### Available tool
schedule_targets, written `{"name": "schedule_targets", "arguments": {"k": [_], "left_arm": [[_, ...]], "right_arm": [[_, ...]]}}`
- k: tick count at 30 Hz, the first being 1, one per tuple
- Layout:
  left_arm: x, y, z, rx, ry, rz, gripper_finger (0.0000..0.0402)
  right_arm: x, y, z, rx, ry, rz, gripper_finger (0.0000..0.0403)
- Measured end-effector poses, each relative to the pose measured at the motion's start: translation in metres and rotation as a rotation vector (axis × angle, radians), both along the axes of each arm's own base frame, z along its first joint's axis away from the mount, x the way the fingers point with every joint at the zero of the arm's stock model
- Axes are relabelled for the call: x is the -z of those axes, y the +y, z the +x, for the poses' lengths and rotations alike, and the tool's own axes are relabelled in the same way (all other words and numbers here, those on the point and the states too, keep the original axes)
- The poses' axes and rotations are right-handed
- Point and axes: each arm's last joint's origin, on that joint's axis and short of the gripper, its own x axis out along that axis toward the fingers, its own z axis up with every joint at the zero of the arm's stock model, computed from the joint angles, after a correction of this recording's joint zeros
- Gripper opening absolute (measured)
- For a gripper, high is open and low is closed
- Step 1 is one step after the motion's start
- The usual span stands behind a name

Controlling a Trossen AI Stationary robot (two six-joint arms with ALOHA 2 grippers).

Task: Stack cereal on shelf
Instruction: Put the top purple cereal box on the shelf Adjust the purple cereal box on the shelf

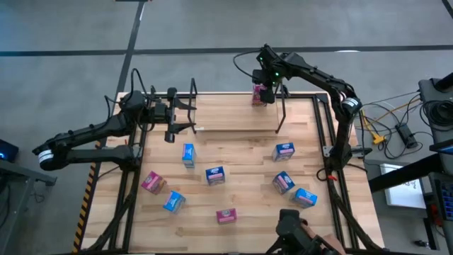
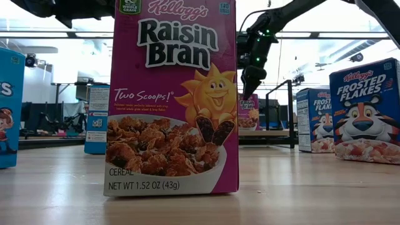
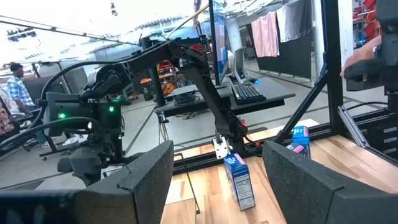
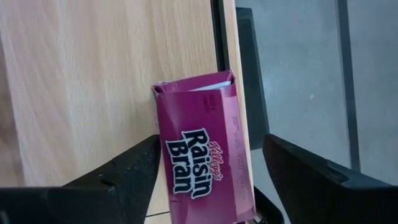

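Note:
A pink Raisin Bran cereal box (image 1: 259, 95) stands upright on its base at the table's far edge, by the far right post (image 1: 281, 113) of the shelf. My right gripper (image 1: 266, 86) hovers open just above it, pointing steeply down. In the right wrist view its fingers flank the box (image 4: 202, 155) with a gap on one side. The low view shows the fingertips (image 2: 251, 87) over the box top (image 2: 248, 100). My left gripper (image 1: 172, 117) waits open and level at the shelf's left end, nothing between its fingers (image 3: 217, 180).
Loose cereal boxes stand over the near half of the table: blue ones (image 1: 188, 154) (image 1: 215, 175) (image 1: 284, 150) (image 1: 305, 197) and pink ones (image 1: 152, 183) (image 1: 226, 215). A black tube frame (image 1: 333, 142) edges the table. A dark mount (image 1: 294, 230) sits at the near edge.

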Motion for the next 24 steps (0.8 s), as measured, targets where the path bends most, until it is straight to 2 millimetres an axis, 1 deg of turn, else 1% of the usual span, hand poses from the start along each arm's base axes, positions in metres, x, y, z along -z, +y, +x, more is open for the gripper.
{"name": "schedule_targets", "arguments": {"k": [7, 11, 18, 24], "left_arm": [[0.0, 0.0, 0.0, 0.0, 0.0, 0.0, 0.0231], [0.0, 0.0, 0.0, 0.0, 0.0, 0.0, 0.0231], [0.0, 0.0, 0.0, 0.0, 0.0, 0.0, 0.0231], [0.0, 0.0, 0.0, 0.0, 0.0, 0.0, 0.0231]], "right_arm": [[0.0001, 0.0004, -0.0001, -0.01, 0.004, 0.0, 0.0214], [0.0002, 0.0005, -0.0002, -0.01, 0.005, 0.002, 0.0192], [0.0002, 0.0007, -0.0001, -0.011, 0.006, 0.002, 0.0172], [0.0001, -0.0004, -0.0011, 0.01, 0.037, -0.032, 0.0169]]}}
